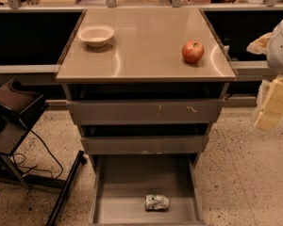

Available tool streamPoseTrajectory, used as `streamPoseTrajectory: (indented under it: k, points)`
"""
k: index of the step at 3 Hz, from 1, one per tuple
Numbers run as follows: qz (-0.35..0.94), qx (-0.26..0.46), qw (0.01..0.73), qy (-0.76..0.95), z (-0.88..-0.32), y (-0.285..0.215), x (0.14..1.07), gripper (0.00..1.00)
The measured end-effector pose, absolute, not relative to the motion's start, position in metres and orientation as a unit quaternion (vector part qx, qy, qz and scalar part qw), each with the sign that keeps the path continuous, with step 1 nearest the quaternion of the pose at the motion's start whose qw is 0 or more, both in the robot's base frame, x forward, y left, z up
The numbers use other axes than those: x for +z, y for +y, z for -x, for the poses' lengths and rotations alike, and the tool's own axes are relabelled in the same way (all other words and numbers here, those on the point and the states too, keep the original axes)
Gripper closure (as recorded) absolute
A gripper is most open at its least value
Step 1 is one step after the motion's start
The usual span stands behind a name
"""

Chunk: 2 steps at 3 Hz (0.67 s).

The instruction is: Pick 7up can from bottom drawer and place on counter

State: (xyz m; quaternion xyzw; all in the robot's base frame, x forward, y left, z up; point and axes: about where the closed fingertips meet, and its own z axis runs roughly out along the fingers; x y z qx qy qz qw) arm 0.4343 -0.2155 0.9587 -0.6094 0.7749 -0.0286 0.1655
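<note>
The 7up can (156, 202) lies on its side on the floor of the bottom drawer (127, 185), which is pulled open (the can sits toward the front, slightly right of centre). 2 shallower drawers (141, 112) sit above it. The worktop (146, 46) carries a red apple (192, 52) at right and a white bowl (96, 35) at rear left. The gripper (272, 108) hangs at the view's right edge, beside the cabinet and well apart from the can; it is open.

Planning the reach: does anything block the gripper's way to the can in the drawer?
Nothing visible: the whitish-green 7up can lies alone in the open grey bottom drawer; the gripper hangs right of the cabinet.
</note>
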Motion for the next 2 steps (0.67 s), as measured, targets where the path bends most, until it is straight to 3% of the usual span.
streamPoseTrajectory:
  k: [1,2]
  points:
    - [0.625,0.045,0.175,0.76,-0.432,-0.206,0.877,0.0]
    - [0.61,0.174,0.205,0.746,-0.414,-0.188,0.751,0.0]
